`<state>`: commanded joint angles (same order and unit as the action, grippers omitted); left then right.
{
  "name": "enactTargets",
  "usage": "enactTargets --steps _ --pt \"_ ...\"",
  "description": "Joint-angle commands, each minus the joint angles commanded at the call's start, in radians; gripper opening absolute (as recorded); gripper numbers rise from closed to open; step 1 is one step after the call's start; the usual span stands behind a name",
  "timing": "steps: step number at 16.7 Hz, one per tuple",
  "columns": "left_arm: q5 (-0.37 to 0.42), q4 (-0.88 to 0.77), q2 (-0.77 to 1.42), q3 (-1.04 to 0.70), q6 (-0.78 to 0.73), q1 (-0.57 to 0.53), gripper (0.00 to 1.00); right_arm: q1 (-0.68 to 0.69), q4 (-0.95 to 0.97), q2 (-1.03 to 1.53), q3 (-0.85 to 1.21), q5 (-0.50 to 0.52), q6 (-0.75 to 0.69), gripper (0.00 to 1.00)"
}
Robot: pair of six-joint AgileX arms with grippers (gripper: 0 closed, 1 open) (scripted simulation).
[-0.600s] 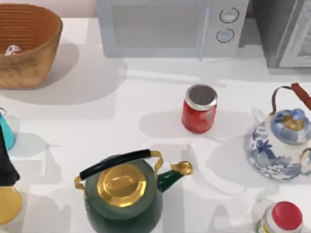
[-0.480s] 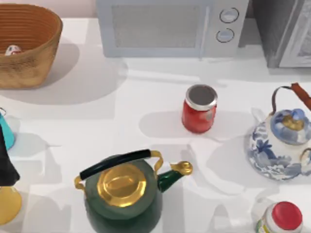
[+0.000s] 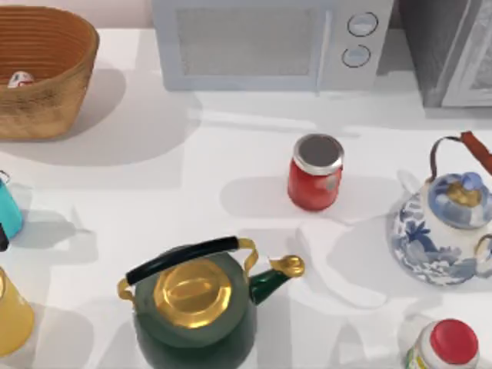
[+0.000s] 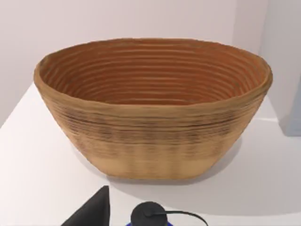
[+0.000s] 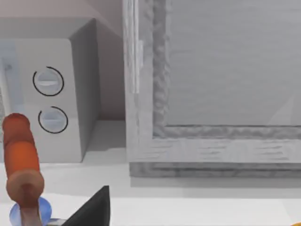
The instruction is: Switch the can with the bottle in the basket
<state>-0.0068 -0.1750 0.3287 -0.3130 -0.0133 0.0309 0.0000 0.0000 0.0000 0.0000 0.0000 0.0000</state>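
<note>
Two swaps remained undone: the bottle (image 3: 21, 78) lay inside the basket (image 3: 73, 46), the can (image 3: 315, 173) stood mid-table. Probably the bottle needed lifting first. Jaw states couldn't be told.

A rendered kitchen counter is suggested by a microwave (image 3: 269, 42), two kettles (image 3: 196, 304) (image 3: 446, 231) and a wicker basket (image 3: 46, 84) set on a white table (image 3: 192, 169)

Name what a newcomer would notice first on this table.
Likely the dark green kettle with its shiny gold lid, standing at the near edge of the table left of centre. Next comes the red can with a silver top, alone in the middle, in front of the microwave. At the far left corner sits the big wicker basket, a tiny bottle inside it.
</note>
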Motion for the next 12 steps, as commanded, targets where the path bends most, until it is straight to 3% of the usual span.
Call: enactTargets --steps 12 --pt "0.047 -0.589 1.157 -1.124 -0.061 0.039 1.0 0.0 0.0 0.0 0.0 0.0 0.0 1.0"
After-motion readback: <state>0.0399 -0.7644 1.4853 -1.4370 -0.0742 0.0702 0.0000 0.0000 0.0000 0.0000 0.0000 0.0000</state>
